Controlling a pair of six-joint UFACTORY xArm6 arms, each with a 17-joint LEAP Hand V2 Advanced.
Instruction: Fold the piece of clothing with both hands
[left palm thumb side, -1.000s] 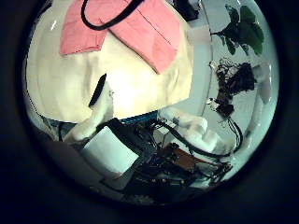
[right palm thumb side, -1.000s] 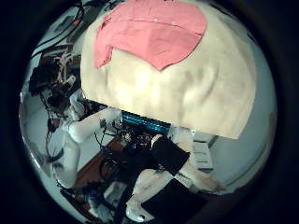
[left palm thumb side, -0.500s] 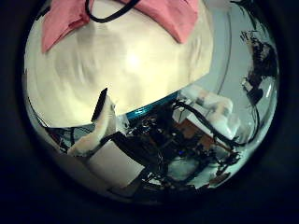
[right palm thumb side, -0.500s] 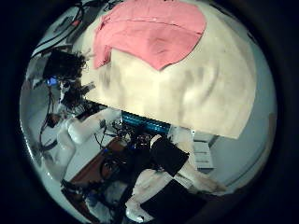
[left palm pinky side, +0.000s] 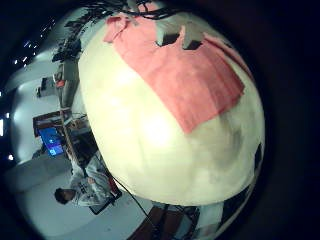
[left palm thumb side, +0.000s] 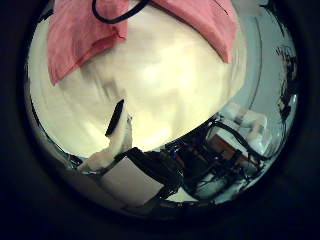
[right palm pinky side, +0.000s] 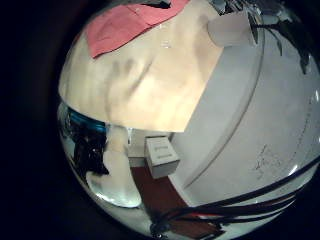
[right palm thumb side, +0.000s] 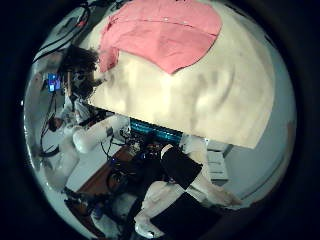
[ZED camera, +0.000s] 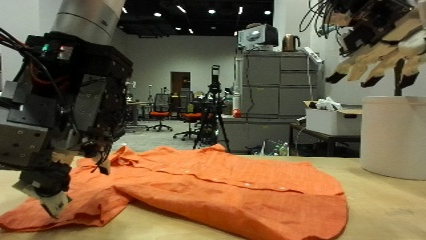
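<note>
Outside view: orange garment (ZED camera: 213, 185) spread, table (ZED camera: 386, 215) edge bare.

Shirt (ZED camera: 200, 190) flat on table (ZED camera: 386, 215) — left hand (ZED camera: 60, 150) at its edge, right hand (ZED camera: 380, 45) raised apart.

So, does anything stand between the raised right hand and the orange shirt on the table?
A white bin does. The right hand hangs open above the table, with the bin beneath it, beside the orange shirt.
</note>
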